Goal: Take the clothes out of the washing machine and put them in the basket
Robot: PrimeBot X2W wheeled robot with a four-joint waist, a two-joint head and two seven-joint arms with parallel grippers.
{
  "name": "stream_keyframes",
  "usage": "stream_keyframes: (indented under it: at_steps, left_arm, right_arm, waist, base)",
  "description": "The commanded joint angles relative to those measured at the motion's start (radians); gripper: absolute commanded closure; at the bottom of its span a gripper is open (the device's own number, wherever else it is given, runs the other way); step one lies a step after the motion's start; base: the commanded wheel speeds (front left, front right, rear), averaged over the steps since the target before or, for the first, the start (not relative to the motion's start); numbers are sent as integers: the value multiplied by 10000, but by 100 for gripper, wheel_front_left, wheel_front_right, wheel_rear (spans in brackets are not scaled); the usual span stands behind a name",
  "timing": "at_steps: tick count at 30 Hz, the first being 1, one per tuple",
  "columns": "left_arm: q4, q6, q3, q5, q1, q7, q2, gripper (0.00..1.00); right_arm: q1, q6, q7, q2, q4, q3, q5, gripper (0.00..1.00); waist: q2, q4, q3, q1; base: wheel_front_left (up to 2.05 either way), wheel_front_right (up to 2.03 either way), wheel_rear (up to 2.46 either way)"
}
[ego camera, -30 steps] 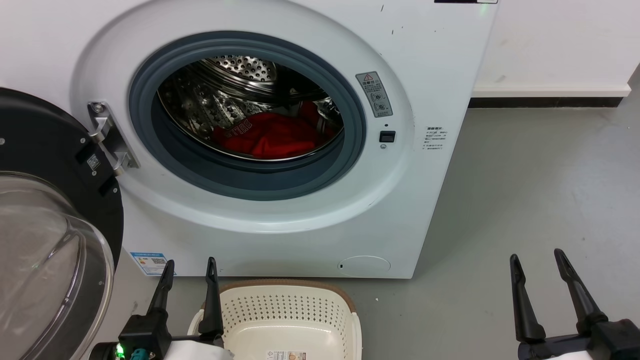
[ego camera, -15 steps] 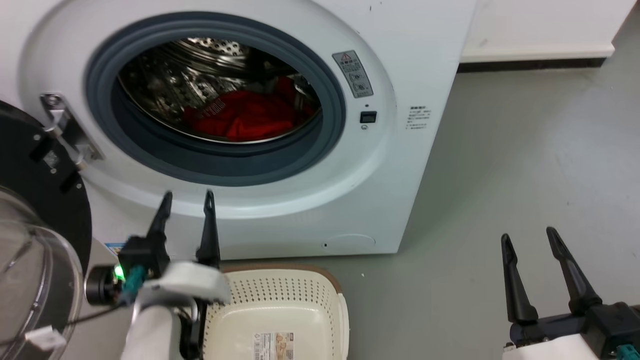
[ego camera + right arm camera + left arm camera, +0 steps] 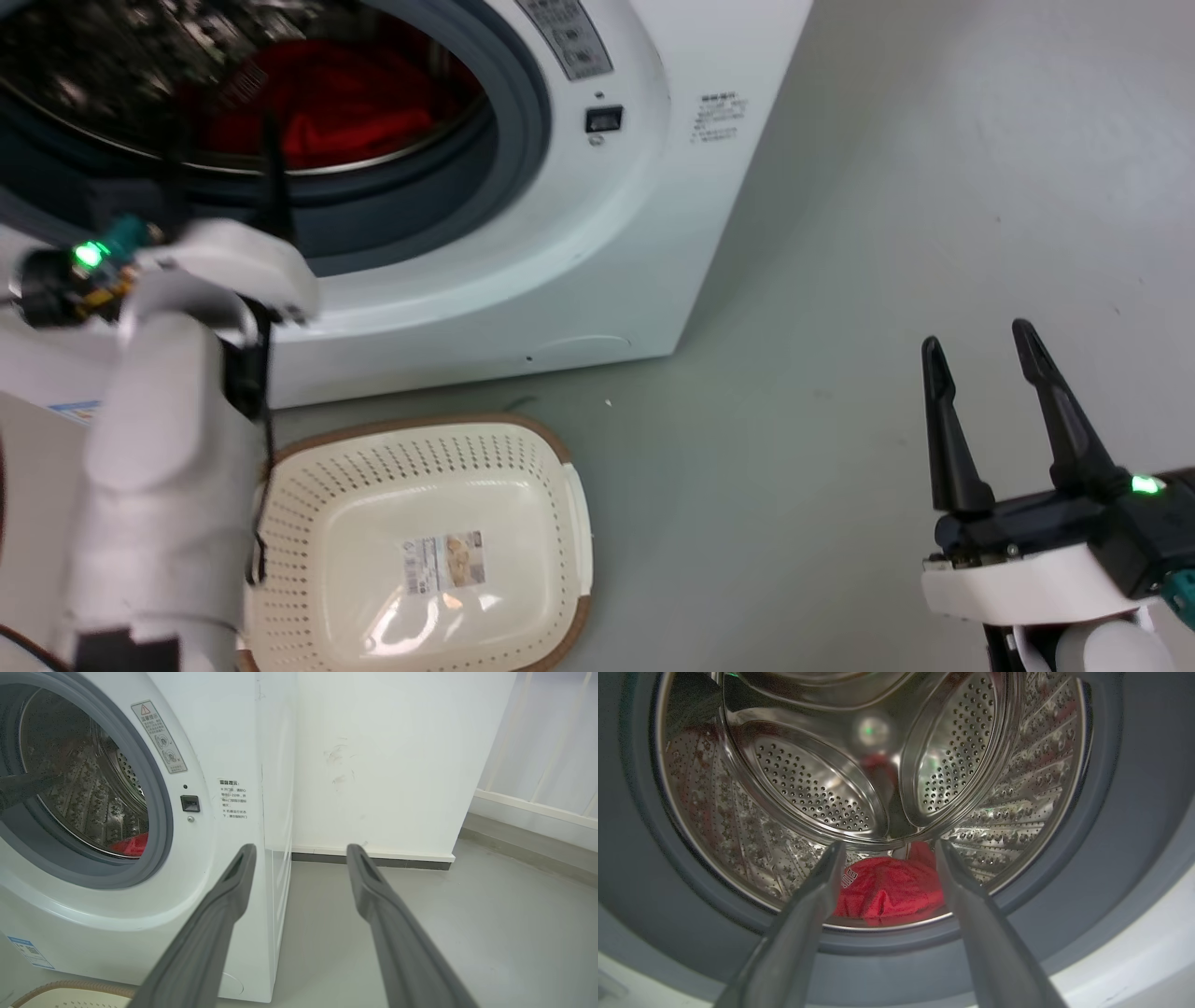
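The washing machine stands open at the upper left. The red clothes lie low in its steel drum. My left gripper is raised in front of the grey door ring, open, its blurred fingers pointing into the opening. In the left wrist view the left gripper frames the clothes, which lie farther in, untouched. The cream basket sits on the floor below the door, with only a label inside. My right gripper hangs open and empty over the floor at the lower right.
Grey floor stretches right of the machine. In the right wrist view, my right gripper points past the machine's front corner at a white wall with a dark baseboard. The basket's rim shows at the bottom left.
My left arm has moved forward from beside the basket to the door opening, fingers still open. The head camera has swung, shifting the whole picture up and left. The right gripper has moved forward a little.
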Motion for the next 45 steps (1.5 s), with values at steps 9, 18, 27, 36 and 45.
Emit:
stream_keyframes:
  at_steps: [9, 18, 27, 36, 45]
  left_arm:
    - [2283, -356, -594, 455, -3178, 544, 1340, 0]
    - [3701, -550, -1113, 502, -5535, 2735, 2214, 0]
    - [4468, -600, -1987, 147, -7464, 5428, 2731, 0]
    - [4720, -603, -2911, -256, -8880, 7583, 3395, 0]
    - [4873, -605, -3252, -508, -9219, 8439, 3687, 0]
  right_arm:
    - [-932, -7, -21, 30, -263, 183, 563, 0]
    - [-1515, -7, -21, 30, -435, 334, 1093, 0]
    - [-1895, -7, -21, 28, -590, 380, 1596, 0]
    - [-2069, -7, -21, 25, -676, 548, 1946, 0]
    - [-2145, -7, -21, 25, -737, 496, 2155, 0]
  waist:
    - [0, -1211, 2051, -2]
    - [0, -1696, 3234, -2]
    - [0, -2152, 4178, -2]
    - [0, -2527, 4853, -2]
    - [0, -2687, 5091, -2]
  base:
    - [0, 0, 0]
    - [0, 0, 0]
    - [0, 0, 0]
    - [0, 0, 0]
    - [0, 0, 0]
